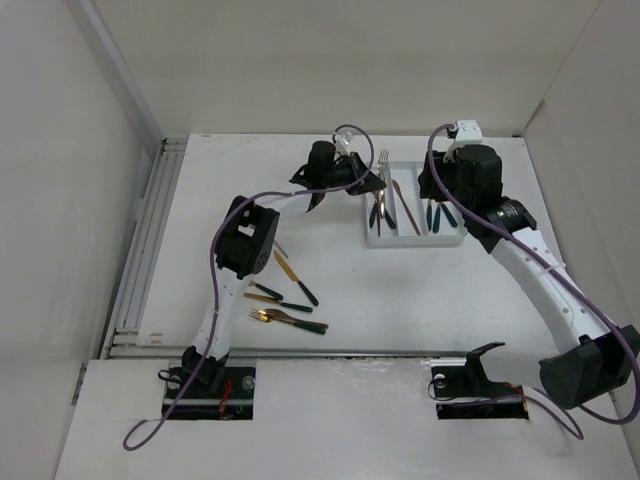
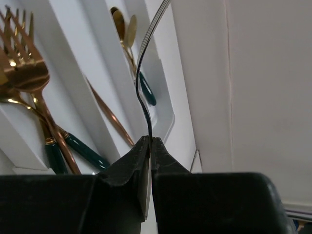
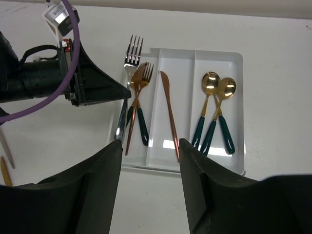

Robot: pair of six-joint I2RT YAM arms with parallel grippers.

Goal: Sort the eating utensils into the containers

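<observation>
The white tray (image 1: 372, 238) holds gold forks with dark green handles (image 3: 139, 97) in its left container. A copper knife (image 3: 168, 105) lies in the middle one, and three gold spoons (image 3: 214, 105) in the right one. My left gripper (image 2: 149, 140) is shut on a silver fork (image 2: 142, 73). It holds that silver fork (image 3: 131, 51) by the handle over the tray's left wall, tines pointing away. My right gripper (image 3: 150, 146) hovers open over the tray's near edge with nothing between its fingers. Several gold and green utensils (image 1: 290, 318) lie loose on the table near the left arm.
White walls enclose the table on the left, back and right. A grooved rail (image 1: 140, 250) runs along the left edge. Purple cables (image 1: 350, 135) loop over both arms. The left arm's elbow (image 1: 245, 235) hangs above the loose utensils.
</observation>
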